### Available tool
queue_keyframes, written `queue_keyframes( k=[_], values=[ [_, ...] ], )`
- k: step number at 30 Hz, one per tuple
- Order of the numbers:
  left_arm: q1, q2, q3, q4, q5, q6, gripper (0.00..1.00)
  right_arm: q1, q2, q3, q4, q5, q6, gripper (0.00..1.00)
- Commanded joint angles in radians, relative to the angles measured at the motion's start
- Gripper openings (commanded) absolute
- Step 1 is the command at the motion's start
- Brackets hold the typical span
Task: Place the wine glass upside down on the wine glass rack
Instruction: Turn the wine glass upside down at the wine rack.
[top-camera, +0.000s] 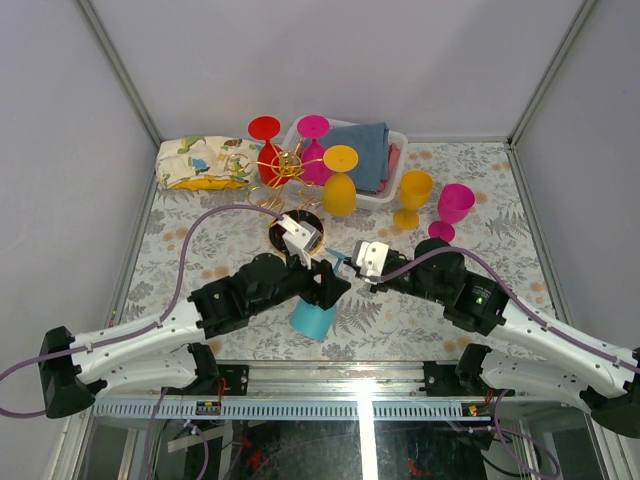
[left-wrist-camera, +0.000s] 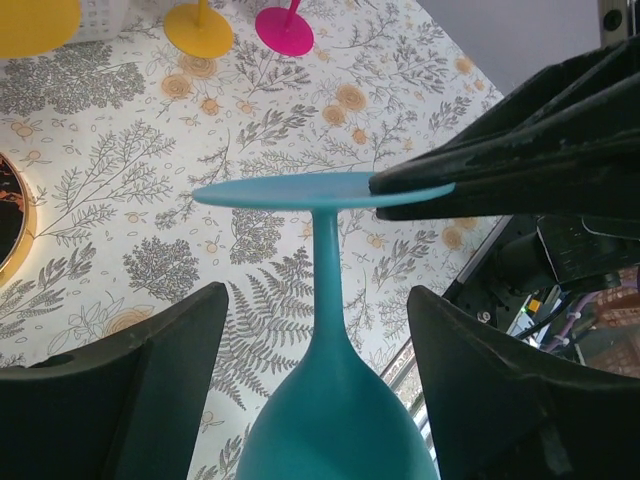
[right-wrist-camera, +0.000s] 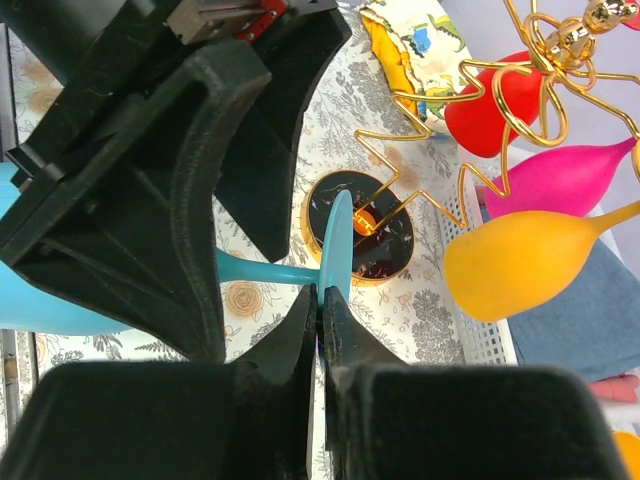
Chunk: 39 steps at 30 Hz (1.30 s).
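A teal wine glass (top-camera: 315, 318) lies roughly level above the table between the two arms. My right gripper (right-wrist-camera: 320, 300) is shut on the rim of its round foot (right-wrist-camera: 338, 240). My left gripper (left-wrist-camera: 318, 300) is open, its fingers (left-wrist-camera: 150, 380) on either side of the bowl (left-wrist-camera: 335, 420) with a gap on each side. The gold wire wine glass rack (top-camera: 285, 170) stands behind, its dark gold-rimmed base (right-wrist-camera: 385, 250) just beyond the foot. In the top view the left gripper (top-camera: 330, 285) and right gripper (top-camera: 345, 262) meet at the glass.
A red glass (top-camera: 268, 150), a magenta glass (top-camera: 314, 150) and an orange glass (top-camera: 339, 185) hang upside down on the rack. A white basket (top-camera: 398, 140) with blue cloth sits behind. A yellow glass (top-camera: 413, 195) and a pink glass (top-camera: 452, 208) stand at right; a patterned pouch (top-camera: 205, 162) at left.
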Motion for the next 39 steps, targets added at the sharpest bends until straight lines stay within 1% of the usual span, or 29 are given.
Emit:
queue_keyframes(
  k=[1, 3, 6, 9, 11, 20, 24, 25, 27, 28, 30, 35, 39],
  values=[
    [0.001, -0.017, 0.03, 0.075, -0.045, 0.003, 0.72, 0.007, 0.001, 0.01, 0.041, -0.045, 0.007, 0.0],
    [0.0, -0.018, 0.035, 0.07, -0.042, 0.008, 0.65, 0.008, 0.004, 0.017, 0.032, -0.044, 0.008, 0.0],
    [0.0, -0.021, 0.035, 0.064, -0.037, 0.009, 0.49, 0.008, -0.006, 0.012, 0.043, -0.03, 0.014, 0.0],
    [0.0, -0.023, 0.025, 0.068, -0.034, 0.005, 0.32, 0.009, -0.012, 0.01, 0.05, -0.016, 0.015, 0.0],
    [0.001, -0.023, 0.02, 0.07, -0.027, 0.0, 0.22, 0.008, -0.014, 0.012, 0.057, -0.005, 0.018, 0.0],
    [0.0, -0.039, 0.008, 0.061, -0.024, -0.007, 0.01, 0.008, -0.022, 0.004, 0.095, 0.049, 0.035, 0.0],
    [0.001, -0.042, 0.008, 0.053, -0.019, -0.009, 0.0, 0.008, -0.021, 0.007, 0.088, 0.07, 0.038, 0.0],
    [0.0, -0.041, 0.009, 0.051, -0.016, -0.009, 0.05, 0.009, -0.024, 0.004, 0.092, 0.071, 0.039, 0.0],
    [0.002, -0.04, 0.008, 0.047, -0.012, -0.008, 0.19, 0.008, -0.031, -0.001, 0.103, 0.07, 0.039, 0.0],
    [0.0, -0.039, 0.008, 0.046, -0.013, -0.008, 0.24, 0.007, -0.032, -0.004, 0.104, 0.07, 0.036, 0.0],
    [0.001, -0.035, 0.006, 0.046, -0.012, -0.008, 0.31, 0.008, -0.03, -0.003, 0.104, 0.068, 0.032, 0.0],
    [0.001, -0.039, -0.004, 0.048, -0.012, -0.014, 0.33, 0.008, -0.023, 0.002, 0.088, 0.058, 0.031, 0.0],
    [0.0, -0.045, -0.003, 0.04, -0.022, -0.011, 0.24, 0.008, -0.022, -0.003, 0.093, 0.058, 0.031, 0.0]
  ],
)
